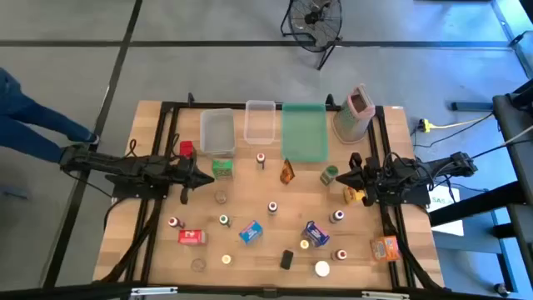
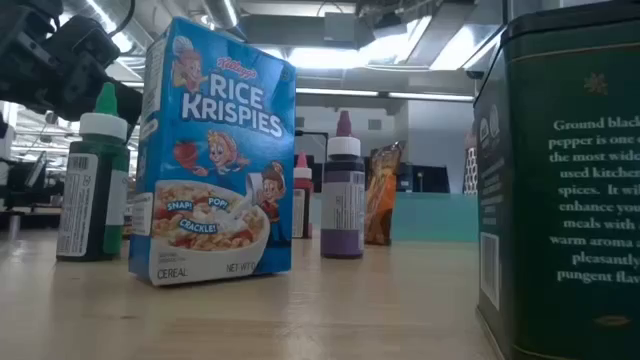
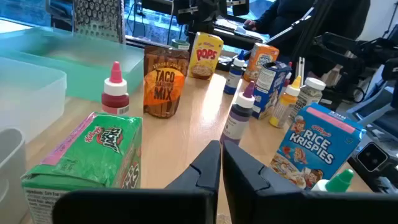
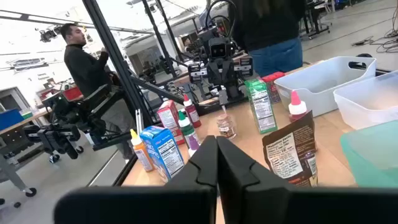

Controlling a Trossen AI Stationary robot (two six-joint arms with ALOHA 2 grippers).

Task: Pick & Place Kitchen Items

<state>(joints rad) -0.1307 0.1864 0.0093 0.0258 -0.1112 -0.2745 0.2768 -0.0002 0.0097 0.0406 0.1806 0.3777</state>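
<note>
The left claw [image 1: 198,177], fingers together and holding nothing, hangs over the bench [image 1: 250,200] just beside the green cereal box [image 3: 87,158], the nearest kitchen item, so I judge the first pick should start there: open wide, come down over the narrow sides, and avoid the red-capped bottle [image 3: 115,92] near it. This box stands upright, its long axis vertical. Far across, the right claw [image 1: 350,177] waits, also closed and empty.

Kitchen items [image 1: 251,232] — upright, scattered on tabletop
</note>
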